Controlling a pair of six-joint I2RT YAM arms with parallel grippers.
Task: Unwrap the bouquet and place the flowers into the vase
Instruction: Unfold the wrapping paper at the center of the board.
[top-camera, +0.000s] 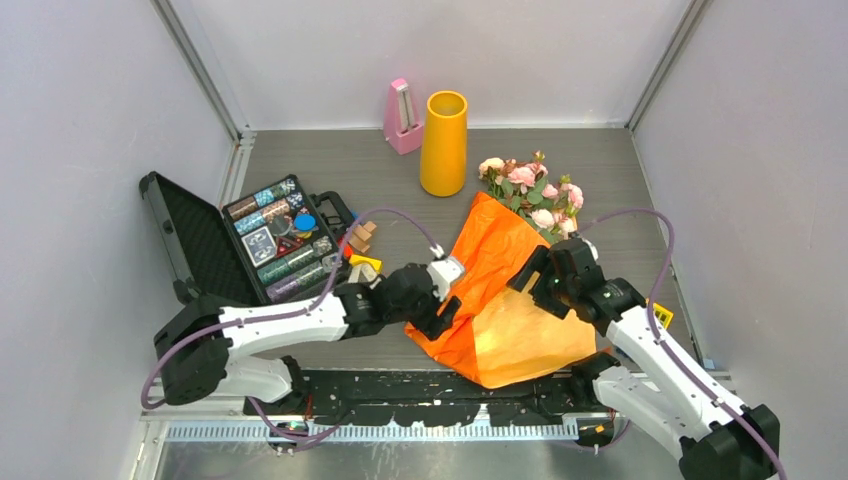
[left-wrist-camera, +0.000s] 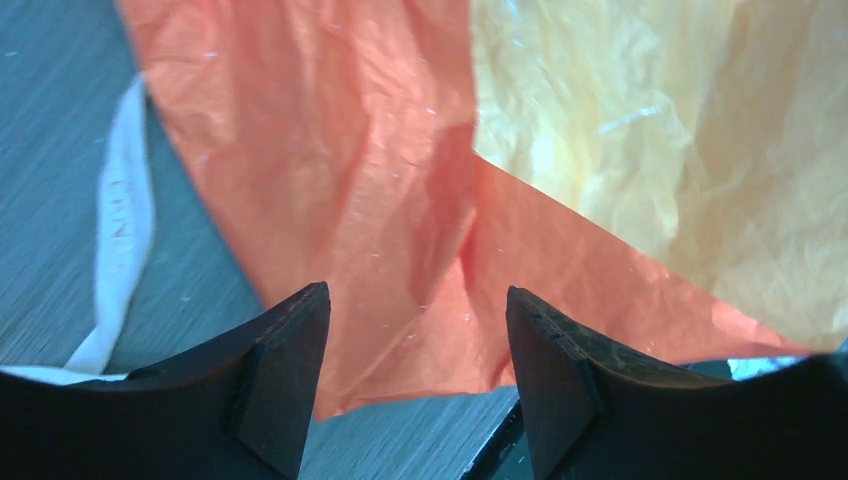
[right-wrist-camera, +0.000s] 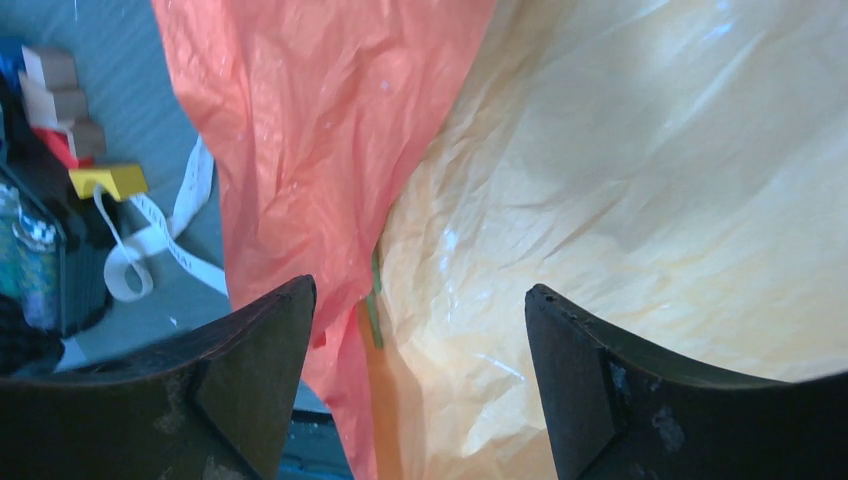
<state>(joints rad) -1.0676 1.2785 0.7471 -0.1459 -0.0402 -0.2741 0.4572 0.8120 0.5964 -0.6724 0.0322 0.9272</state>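
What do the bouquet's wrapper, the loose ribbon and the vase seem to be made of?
Wrapper: thin crinkled paper or film, faintly glossy, orange over a paler yellow layer. Ribbon: flat off-white fabric-like tape, limp and curling. Vase: smooth, even yellow-orange, matte; plastic or ceramic, can't tell.

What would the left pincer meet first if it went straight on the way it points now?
The crinkled orange wrapping paper: it fills the left wrist view directly ahead of the open left pincer, its lower edge between the jaws. How close it is remains unclear.
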